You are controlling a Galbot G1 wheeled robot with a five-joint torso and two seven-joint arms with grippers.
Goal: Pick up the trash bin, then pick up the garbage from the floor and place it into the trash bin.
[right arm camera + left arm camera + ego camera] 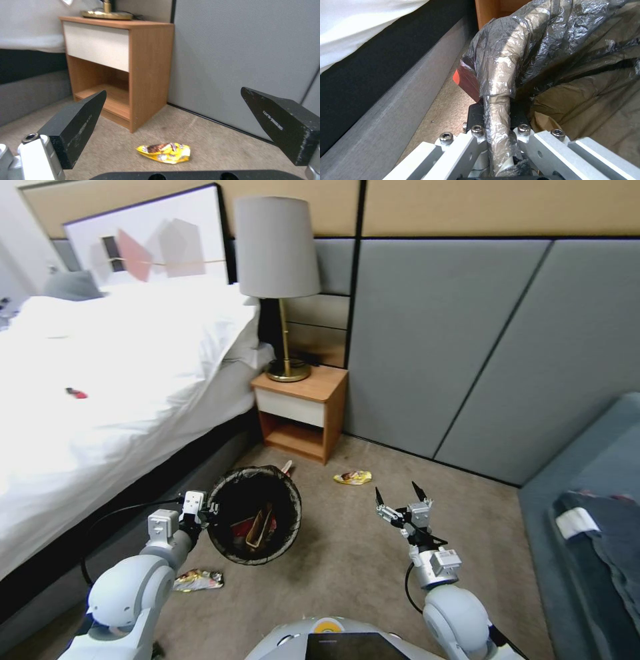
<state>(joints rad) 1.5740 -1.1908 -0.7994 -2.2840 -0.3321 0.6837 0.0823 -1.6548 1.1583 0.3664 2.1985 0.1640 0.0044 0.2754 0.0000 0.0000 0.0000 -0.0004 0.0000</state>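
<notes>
My left end effector (208,511) pinches the trash bin (254,513) rim beside the bed (100,400); my right end effector (400,497), spread, hovers over open carpet (347,553) near the yellow wrapper (353,477).

Open carpet (373,553) lies between my spread right gripper (401,495) and the yellow wrapper (353,477); the nightstand (303,410) and grey wall panel (427,347) hem it behind, the bed base (100,527) crowds my left.

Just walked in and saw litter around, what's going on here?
The robot is tidying litter. Its left gripper is shut on the rim of the trash bin, holding it beside the bed; some litter is already inside. The right gripper hangs open above the floor, facing a yellow wrapper near the nightstand. Another wrapper lies by the left arm.
</notes>
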